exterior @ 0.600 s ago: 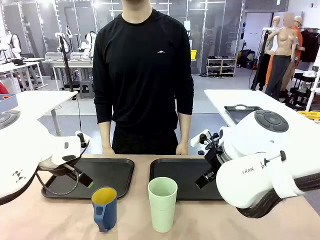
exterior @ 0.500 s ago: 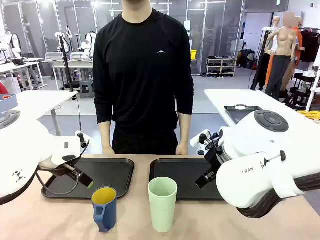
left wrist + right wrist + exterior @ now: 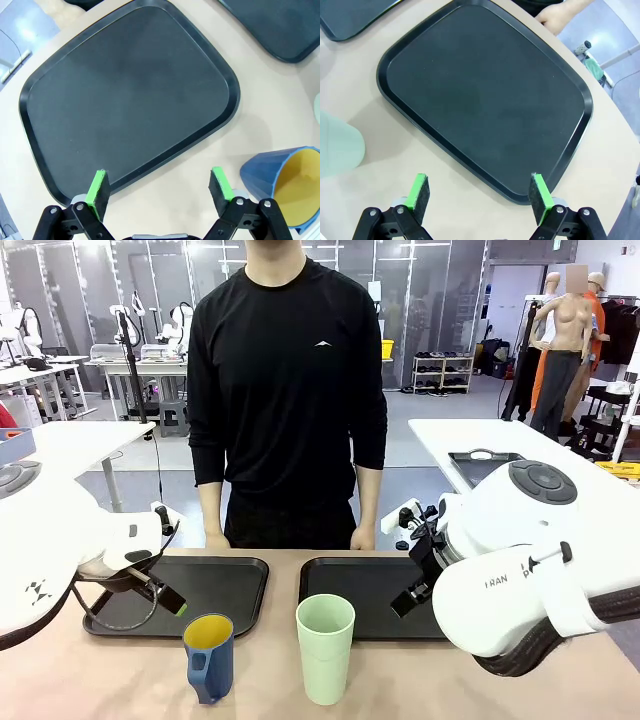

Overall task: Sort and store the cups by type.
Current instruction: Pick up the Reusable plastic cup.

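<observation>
We read "FRAN" on the white right arm (image 3: pixel 505 587), the rest hidden. Left jaws and right jaws gape wide, empty. Wrist views crop the dark blue, yellow-lined mug (image 3: pixel 292 192) and pale mint-green plastic tumbler (image 3: pixel 337 150).

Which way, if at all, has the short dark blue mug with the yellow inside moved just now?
No. The short dark blue mug sits as before, just short of the near rim of the left black plastic tray.
</observation>
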Controlling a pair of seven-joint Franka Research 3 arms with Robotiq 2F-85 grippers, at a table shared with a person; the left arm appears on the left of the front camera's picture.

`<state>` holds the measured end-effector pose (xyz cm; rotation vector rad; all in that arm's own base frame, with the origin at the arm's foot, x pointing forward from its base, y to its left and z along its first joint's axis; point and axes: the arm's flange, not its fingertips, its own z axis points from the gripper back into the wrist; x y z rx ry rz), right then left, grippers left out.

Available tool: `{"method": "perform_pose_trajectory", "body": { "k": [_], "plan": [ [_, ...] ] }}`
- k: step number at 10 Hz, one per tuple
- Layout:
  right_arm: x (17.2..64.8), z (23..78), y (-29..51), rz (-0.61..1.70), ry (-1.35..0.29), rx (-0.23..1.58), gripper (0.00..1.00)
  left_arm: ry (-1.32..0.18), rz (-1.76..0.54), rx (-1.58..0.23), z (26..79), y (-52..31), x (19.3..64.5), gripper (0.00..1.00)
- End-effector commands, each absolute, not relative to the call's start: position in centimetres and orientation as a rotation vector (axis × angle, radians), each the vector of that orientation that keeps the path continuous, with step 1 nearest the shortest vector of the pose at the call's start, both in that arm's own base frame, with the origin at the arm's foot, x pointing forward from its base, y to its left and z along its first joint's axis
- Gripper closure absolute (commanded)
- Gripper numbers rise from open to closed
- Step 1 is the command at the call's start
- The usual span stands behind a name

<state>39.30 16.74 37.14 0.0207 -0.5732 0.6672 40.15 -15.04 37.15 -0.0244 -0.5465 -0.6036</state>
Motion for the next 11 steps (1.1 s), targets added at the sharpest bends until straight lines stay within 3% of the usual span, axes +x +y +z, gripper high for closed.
{"method": "perform_pose_trajectory", "body": {
  "k": [1, 11],
  "plan": [
    [39.31, 37.14, 16.73, 0.665, -0.573, 0.022, 0.0, -0.547, -0.603, -0.025, 37.15, -15.01, 40.16, 0.0],
    [39.31, 37.14, 16.73, 0.665, -0.573, 0.022, 0.0, -0.547, -0.603, -0.025, 37.15, -15.01, 40.16, 0.0]
  ]
}}
